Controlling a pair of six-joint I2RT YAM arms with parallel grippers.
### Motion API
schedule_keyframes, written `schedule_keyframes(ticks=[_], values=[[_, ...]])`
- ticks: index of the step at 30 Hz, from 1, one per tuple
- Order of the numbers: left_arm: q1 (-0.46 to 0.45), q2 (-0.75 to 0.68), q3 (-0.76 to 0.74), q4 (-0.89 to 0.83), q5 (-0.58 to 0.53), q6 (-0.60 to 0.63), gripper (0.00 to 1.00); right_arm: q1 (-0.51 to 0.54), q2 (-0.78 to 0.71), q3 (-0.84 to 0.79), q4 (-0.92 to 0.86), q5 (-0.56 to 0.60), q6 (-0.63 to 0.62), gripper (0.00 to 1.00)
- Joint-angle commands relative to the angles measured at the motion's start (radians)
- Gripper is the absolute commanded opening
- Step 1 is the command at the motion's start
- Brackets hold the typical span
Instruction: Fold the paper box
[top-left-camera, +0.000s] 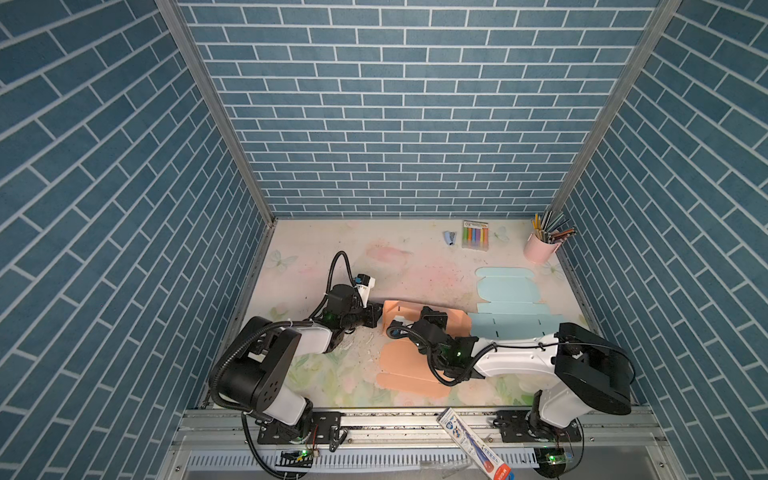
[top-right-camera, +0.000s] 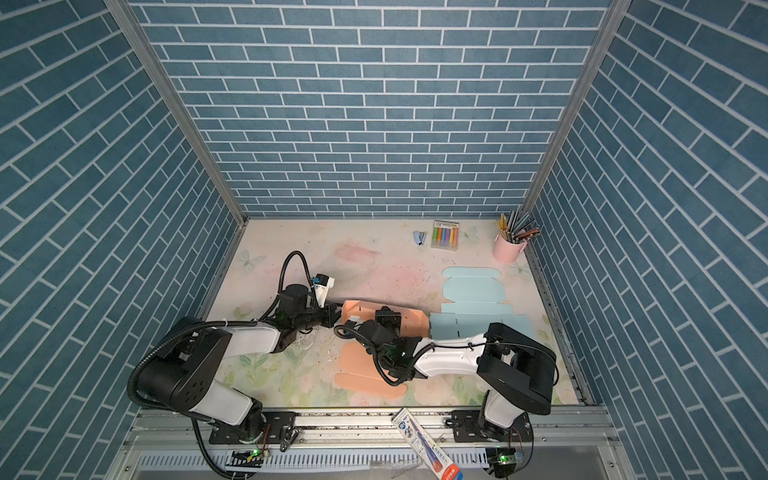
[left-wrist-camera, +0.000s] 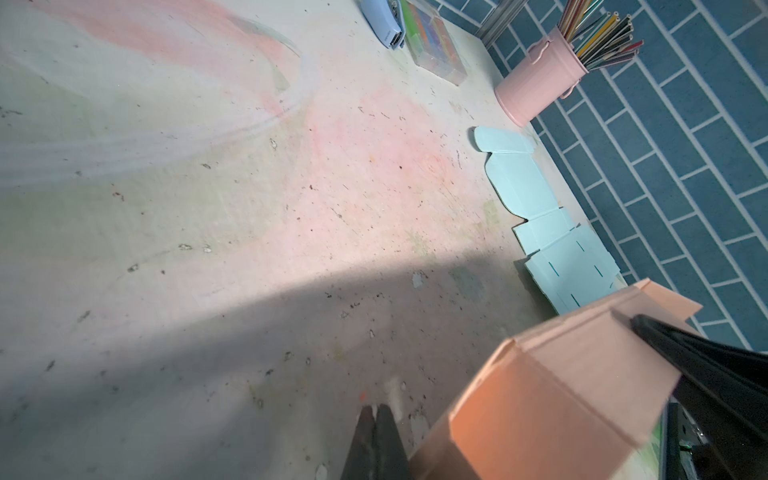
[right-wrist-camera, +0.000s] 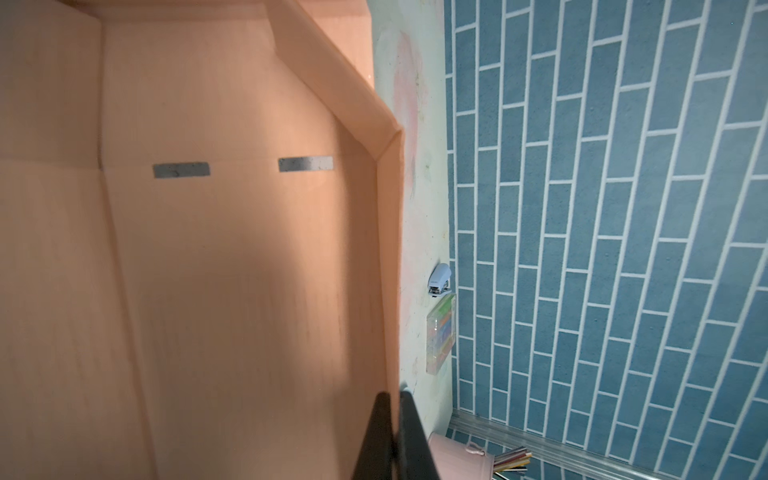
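The orange paper box (top-left-camera: 395, 311) (top-right-camera: 356, 309) lies partly folded at the table's middle. Its far wall stands up and its near flaps (top-left-camera: 401, 361) lie flat. My right gripper (top-left-camera: 434, 314) (top-right-camera: 388, 316) reaches over the box from the right. In the right wrist view it (right-wrist-camera: 395, 395) is shut on the edge of the raised orange wall (right-wrist-camera: 208, 249), which has two slots. My left gripper (top-left-camera: 376, 316) (top-right-camera: 334, 316) sits just off the box's left end. In the left wrist view it (left-wrist-camera: 376, 409) is shut on nothing, with the orange box (left-wrist-camera: 540, 395) close beside it.
A flat light-blue box blank (top-left-camera: 507, 291) (left-wrist-camera: 519, 183) lies to the right, near the side wall. At the back right stand a pink cup of pencils (top-left-camera: 538, 249), a marker case (top-left-camera: 475, 235) and a small stapler (top-left-camera: 449, 237). A long carton (top-left-camera: 473, 442) rests on the front rail.
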Motion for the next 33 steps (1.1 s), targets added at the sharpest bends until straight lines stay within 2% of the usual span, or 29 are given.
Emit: schedule_keyframes(ticks=[1, 7, 13, 20, 28, 33], values=[[-0.036, -0.031, -0.025, 0.012, 0.014, -0.002, 0.00, 0.022, -0.026, -0.037, 0.161, 0.050, -0.130, 0.00], [-0.045, -0.034, -0.048, 0.052, 0.025, -0.016, 0.00, 0.047, -0.013, -0.101, 0.306, 0.078, -0.245, 0.00], [-0.059, -0.029, -0.076, 0.086, 0.033, -0.015, 0.00, 0.049, -0.007, -0.112, 0.326, 0.079, -0.259, 0.00], [-0.142, -0.044, -0.176, 0.193, -0.012, 0.014, 0.00, 0.058, -0.004, -0.132, 0.375, 0.080, -0.289, 0.00], [-0.159, -0.024, -0.186, 0.274, -0.047, 0.065, 0.19, 0.091, -0.006, -0.145, 0.380, 0.078, -0.287, 0.00], [-0.178, -0.069, -0.231, 0.312, -0.100, 0.072, 0.27, 0.099, 0.001, -0.145, 0.369, 0.071, -0.277, 0.00]])
